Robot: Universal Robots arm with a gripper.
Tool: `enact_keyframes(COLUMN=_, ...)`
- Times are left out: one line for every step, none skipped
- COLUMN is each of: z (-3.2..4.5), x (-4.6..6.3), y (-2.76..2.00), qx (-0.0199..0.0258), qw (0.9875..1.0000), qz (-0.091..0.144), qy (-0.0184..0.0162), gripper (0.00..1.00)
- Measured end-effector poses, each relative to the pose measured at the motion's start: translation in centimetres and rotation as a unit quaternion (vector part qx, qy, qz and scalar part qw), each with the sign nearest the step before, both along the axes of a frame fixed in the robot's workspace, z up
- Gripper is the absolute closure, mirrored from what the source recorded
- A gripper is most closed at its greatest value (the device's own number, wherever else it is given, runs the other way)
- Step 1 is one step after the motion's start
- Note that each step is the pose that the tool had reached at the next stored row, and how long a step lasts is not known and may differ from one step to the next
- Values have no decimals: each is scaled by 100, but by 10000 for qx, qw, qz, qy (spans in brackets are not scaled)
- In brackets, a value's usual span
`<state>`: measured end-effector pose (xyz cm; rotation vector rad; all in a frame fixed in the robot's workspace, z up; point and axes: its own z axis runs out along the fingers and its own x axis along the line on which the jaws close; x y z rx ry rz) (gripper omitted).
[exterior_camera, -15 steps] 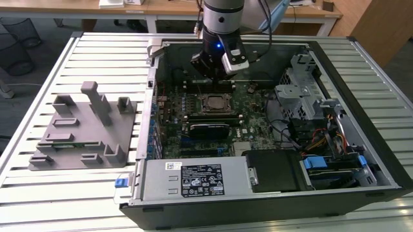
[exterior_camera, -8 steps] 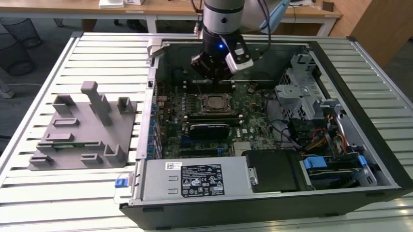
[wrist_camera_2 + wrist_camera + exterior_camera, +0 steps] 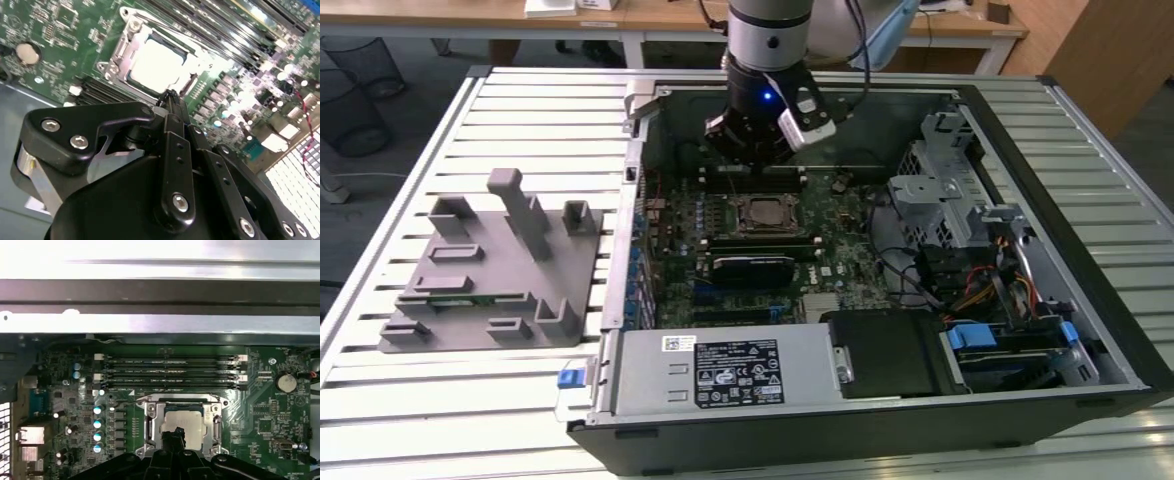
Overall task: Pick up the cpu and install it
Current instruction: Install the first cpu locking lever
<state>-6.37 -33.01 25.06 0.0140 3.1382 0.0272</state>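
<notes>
The cpu [image 3: 763, 213] lies flat in its metal-framed socket on the green motherboard [image 3: 834, 250] inside the open computer case. Its pale silver-white top shows in both wrist views [image 3: 156, 64] [image 3: 181, 421]. My gripper [image 3: 747, 158] hangs a little above the board, over the socket's far side in the exterior view. In both wrist views its black fingers meet at the tips [image 3: 170, 98] [image 3: 175, 433] with nothing between them, just over the chip's edge. The gripper is shut and holds nothing.
Black memory slots [image 3: 170, 371] run beside the socket. A grey moulded fixture [image 3: 487, 270] sits outside the case on the exterior view's left. A power supply [image 3: 720, 370] and a metal drive cage [image 3: 947, 195] crowd the case. The case wall [image 3: 160, 290] rises close behind.
</notes>
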Motion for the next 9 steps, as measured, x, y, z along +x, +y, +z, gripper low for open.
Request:
enact_keyframes(z=0, x=-19, y=0, qx=0, qw=10000, qz=1, qy=0, gripper=89)
enact_keyframes(z=0, x=-37, y=0, qx=0, qw=10000, qz=2, qy=0, gripper=89)
enact_keyframes(z=-1, x=-56, y=0, qx=0, qw=10000, qz=3, qy=0, gripper=89)
enact_keyframes(z=0, x=-77, y=0, qx=0, qw=10000, qz=3, qy=0, gripper=89)
enact_keyframes(z=-1, x=-102, y=0, qx=0, qw=10000, qz=5, qy=0, gripper=89)
enact_keyframes(z=-1, x=-125, y=1, qx=0, qw=10000, qz=6, qy=0, gripper=89)
enact_keyframes(z=-2, x=-149, y=3, qx=1, qw=10000, qz=7, qy=-1, gripper=89)
enact_keyframes(z=-2, x=-178, y=6, qx=0, qw=10000, qz=7, qy=-1, gripper=89)
enact_keyframes(z=-3, x=-209, y=10, qx=1, qw=10000, qz=6, qy=-3, gripper=89)
